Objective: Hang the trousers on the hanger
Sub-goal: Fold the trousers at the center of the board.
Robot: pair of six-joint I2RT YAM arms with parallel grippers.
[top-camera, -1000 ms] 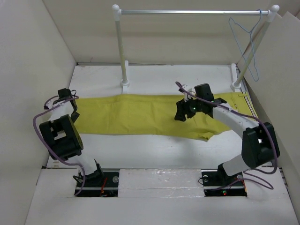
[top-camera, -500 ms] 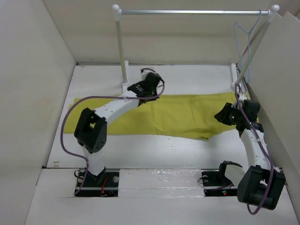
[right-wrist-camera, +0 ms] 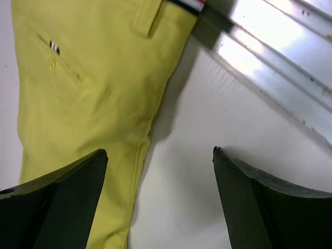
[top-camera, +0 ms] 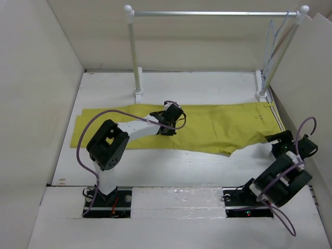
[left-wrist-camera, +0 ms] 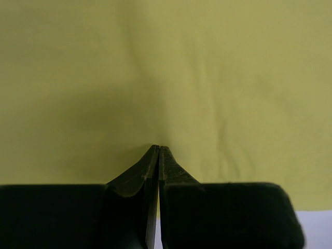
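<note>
The mustard-yellow trousers [top-camera: 207,127] lie flat across the table, waistband to the right. My left gripper [top-camera: 167,120] is low over their middle. In the left wrist view its jaws [left-wrist-camera: 158,148] are shut, tips against the yellow cloth [left-wrist-camera: 207,78], and no fold shows between them. My right gripper [top-camera: 276,139] stands open beside the waistband end. In the right wrist view it [right-wrist-camera: 160,150] spans the trousers' edge [right-wrist-camera: 78,93]. The pale blue hanger [top-camera: 271,44] hangs at the right end of the rail, apart from both grippers.
A clothes rail [top-camera: 212,13] on white posts [top-camera: 136,57] crosses the back of the table. Beige walls close in on both sides. A metal strip [right-wrist-camera: 270,57] runs along the table's right edge near my right gripper.
My left arm moved across from the left end to the middle of the trousers. My right arm pulled back towards the near right and its jaws widened. The hanger has turned on the rail.
</note>
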